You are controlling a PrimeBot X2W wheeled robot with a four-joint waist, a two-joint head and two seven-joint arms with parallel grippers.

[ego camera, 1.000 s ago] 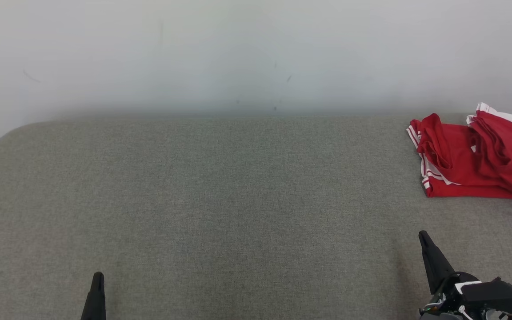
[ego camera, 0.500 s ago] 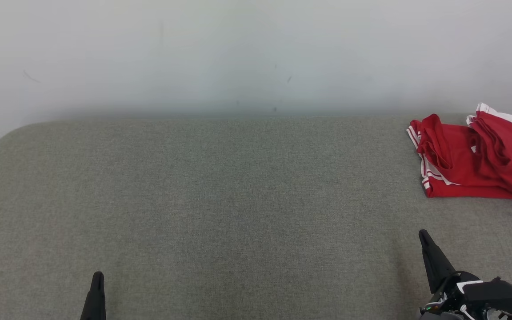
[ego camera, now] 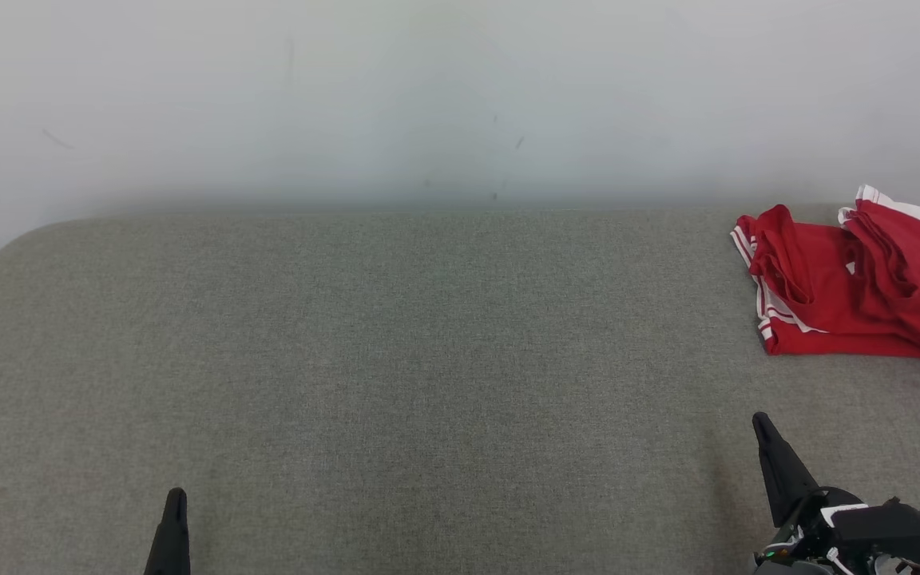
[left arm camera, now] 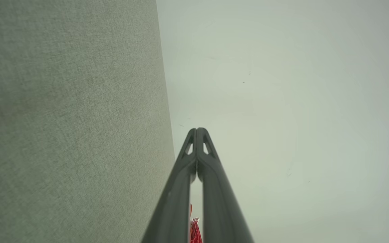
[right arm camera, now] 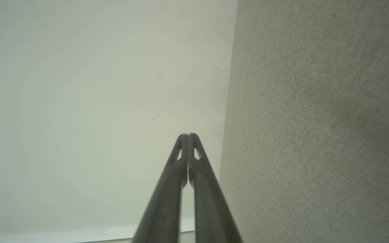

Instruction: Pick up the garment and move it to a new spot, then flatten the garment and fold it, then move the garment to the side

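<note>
Obs., standing beside the rig: garment (red, white-striped edging) lies bunched and creased on the grey upholstered surface, out at 2 o'clock in the head view. It is close to the far edge where the surface meets the pale wall, and it runs off the view's right border. Left gripper sits at 7 o'clock in that view, its dark finger ends rising from the bottom border and pointing towards 12. It is well apart from the garment, with the broad grey cloth between them. Right gripper sits at 5 o'clock, fingers leaning a little towards 11, with its black wrist body and some wiring behind it in the corner. The garment lies at roughly 1 o'clock from its tip, near but not touching. Left wrist view: left gripper jaws clenched, fingers pressed tip to tip with a thin slit lower down. A sliver of the red garment shows through that slit at 6 o'clock; grey surface on the 9 o'clock side, wall on the 3 o'clock side. Right wrist view: right gripper jaws likewise clenched on themselves, tips meeting, wall at 9 o'clock, grey surface at 3 o'clock
</note>
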